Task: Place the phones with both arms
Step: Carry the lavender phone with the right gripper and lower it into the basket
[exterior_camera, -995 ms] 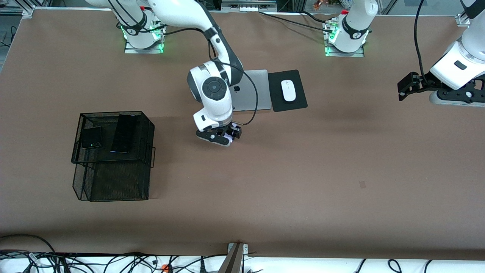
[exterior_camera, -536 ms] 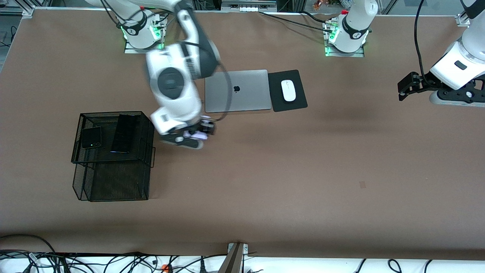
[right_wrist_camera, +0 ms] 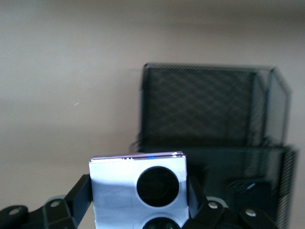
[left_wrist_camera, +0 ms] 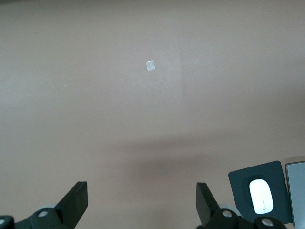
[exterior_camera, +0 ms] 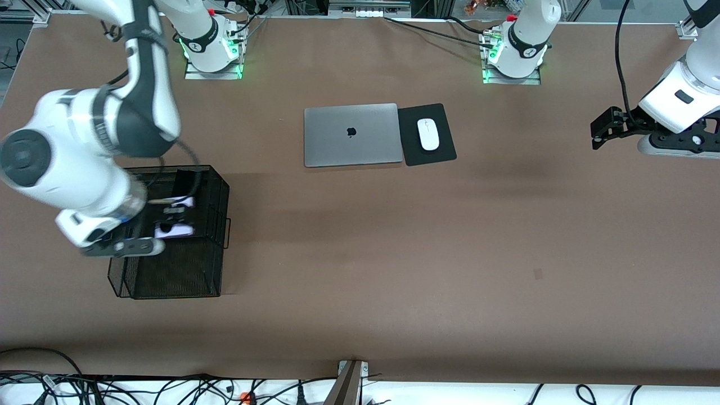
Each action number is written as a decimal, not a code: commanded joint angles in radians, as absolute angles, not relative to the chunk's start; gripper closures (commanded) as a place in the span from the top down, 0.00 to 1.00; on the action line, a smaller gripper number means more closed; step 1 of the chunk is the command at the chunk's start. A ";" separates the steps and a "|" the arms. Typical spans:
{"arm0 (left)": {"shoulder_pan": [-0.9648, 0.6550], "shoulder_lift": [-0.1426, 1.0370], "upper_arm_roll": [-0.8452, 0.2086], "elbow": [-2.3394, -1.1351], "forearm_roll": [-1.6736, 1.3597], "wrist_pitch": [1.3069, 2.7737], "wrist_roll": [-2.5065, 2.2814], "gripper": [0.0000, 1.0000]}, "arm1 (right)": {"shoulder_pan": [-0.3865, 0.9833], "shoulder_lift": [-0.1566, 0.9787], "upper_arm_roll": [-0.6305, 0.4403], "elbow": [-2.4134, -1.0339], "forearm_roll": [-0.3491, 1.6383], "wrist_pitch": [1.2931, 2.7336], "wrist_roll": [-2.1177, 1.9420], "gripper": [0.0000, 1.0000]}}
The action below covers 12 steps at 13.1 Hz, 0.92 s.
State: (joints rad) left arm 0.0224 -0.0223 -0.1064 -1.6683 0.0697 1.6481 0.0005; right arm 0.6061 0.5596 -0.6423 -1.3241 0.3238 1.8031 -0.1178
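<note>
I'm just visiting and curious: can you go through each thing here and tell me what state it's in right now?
Right tool: shut on the lavender phone, up over the mesh rack.
Lavender phone: held, not yet set down.
Left tool: open, holds nothing, waiting over bare table.
Mesh rack: slim black phone lies on top; flip phone hidden by the arm.
Laptop: lid closed.
Mouse: resting on its black pad.
</note>
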 commanded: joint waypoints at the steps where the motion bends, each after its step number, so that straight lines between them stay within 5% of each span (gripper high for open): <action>1: 0.025 -0.020 -0.106 -1.649 0.077 1.631 0.018 1.00 | 0.519 0.661 -0.617 -1.236 0.339 1.869 -0.213 0.06; 10: 0.031 -0.020 -0.104 -1.648 0.074 1.609 0.021 1.00 | 0.403 0.883 -0.545 -1.239 0.489 2.135 -0.304 0.08; 11: 0.031 -0.020 -0.107 -1.649 0.074 1.608 0.020 1.00 | 0.403 0.896 -0.543 -1.239 0.500 2.144 -0.304 0.12; 12: 0.032 -0.020 -0.107 -1.649 0.074 1.608 0.021 1.00 | 0.402 0.906 -0.542 -1.241 0.506 2.155 -0.304 0.27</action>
